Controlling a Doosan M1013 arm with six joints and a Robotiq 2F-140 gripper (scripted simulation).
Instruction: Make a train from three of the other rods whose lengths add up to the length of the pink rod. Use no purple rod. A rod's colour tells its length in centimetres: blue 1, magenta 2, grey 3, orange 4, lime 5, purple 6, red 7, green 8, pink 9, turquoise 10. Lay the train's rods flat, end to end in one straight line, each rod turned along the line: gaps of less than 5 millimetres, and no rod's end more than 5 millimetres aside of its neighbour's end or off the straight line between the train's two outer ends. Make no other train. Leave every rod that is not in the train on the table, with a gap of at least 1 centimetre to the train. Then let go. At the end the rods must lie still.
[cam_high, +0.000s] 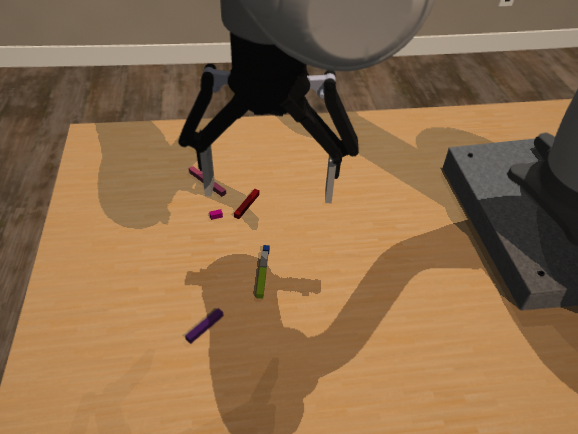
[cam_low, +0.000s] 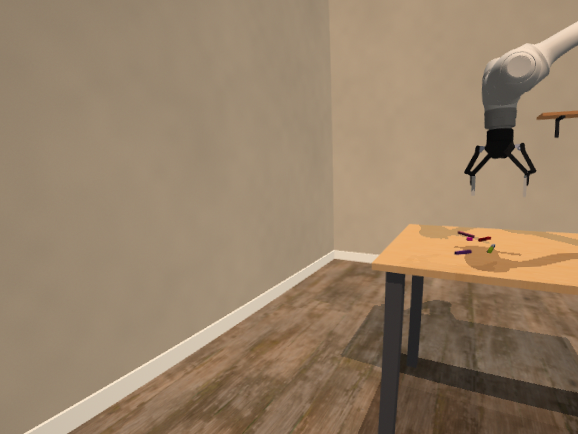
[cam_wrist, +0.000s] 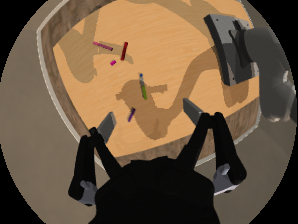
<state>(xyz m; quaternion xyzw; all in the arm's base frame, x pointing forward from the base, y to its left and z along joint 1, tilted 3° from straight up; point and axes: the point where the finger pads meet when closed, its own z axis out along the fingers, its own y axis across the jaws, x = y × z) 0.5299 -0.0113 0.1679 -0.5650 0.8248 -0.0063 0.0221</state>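
Observation:
A lime rod (cam_high: 260, 282), a grey rod (cam_high: 263, 259) and a blue rod (cam_high: 266, 248) lie end to end in one line at the table's middle. The line also shows in the wrist view (cam_wrist: 143, 87). The pink rod (cam_high: 201, 179) lies at the back left, partly behind one finger. A small magenta rod (cam_high: 216, 214) and a red rod (cam_high: 247, 203) lie near it. A purple rod (cam_high: 204, 325) lies to the front left. My gripper (cam_high: 267, 192) hangs wide open and empty, high above the table, as the exterior view (cam_low: 498, 189) shows.
The arm's grey base plate (cam_high: 505, 210) stands at the table's right. The table's left edge is well away from the pink rod. A small wall shelf (cam_low: 557, 116) hangs behind the arm.

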